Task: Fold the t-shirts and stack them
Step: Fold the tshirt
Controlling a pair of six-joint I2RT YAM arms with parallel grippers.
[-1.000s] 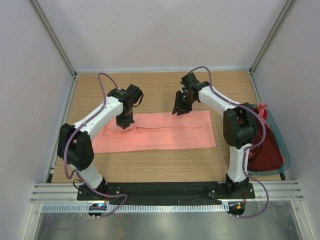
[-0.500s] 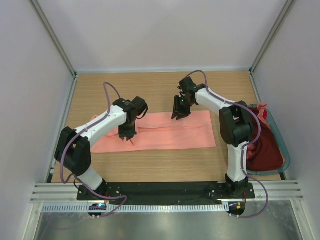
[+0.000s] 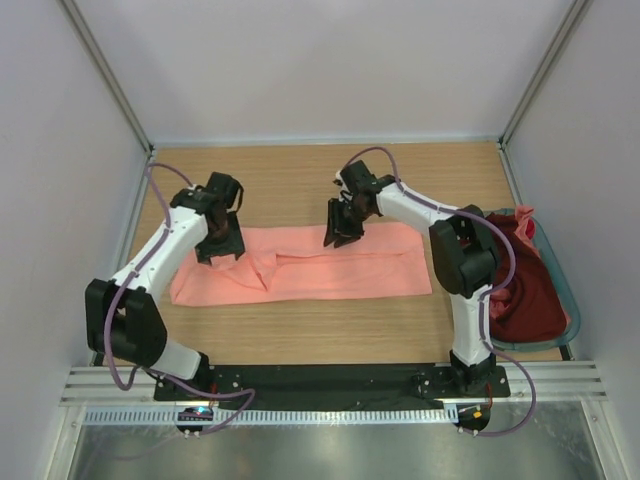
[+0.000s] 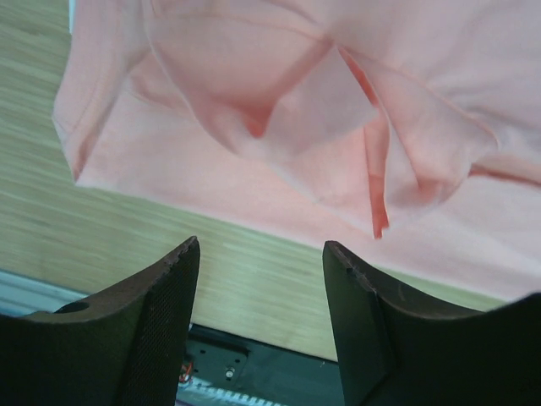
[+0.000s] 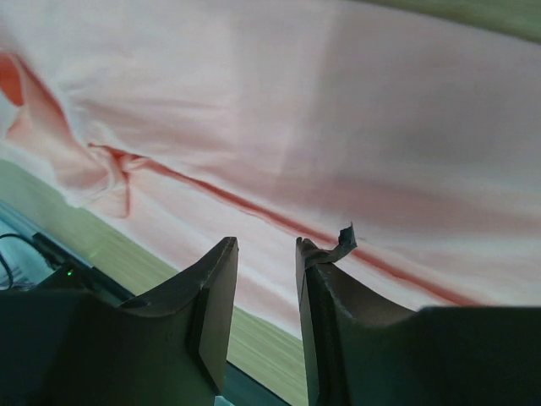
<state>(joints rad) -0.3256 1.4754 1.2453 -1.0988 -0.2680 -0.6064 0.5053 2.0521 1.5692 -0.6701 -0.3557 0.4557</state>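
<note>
Salmon-pink t-shirt (image 3: 330, 268) lies in a long folded band across the middle of the wooden table (image 3: 300, 180), its near edge straight and its left end rumpled into loose creases. Left gripper (image 3: 220, 245) hangs over that rumpled end, fingers spread and holding nothing. Right gripper (image 3: 338, 235) sits at the band's far edge, fingers narrowly parted with no cloth between them. Bare wood shows beyond the far edge and along the near one. At right, apart from the band, a grey-teal basket (image 3: 566, 290) holds a dark maroon t-shirt (image 3: 530, 300).
</note>
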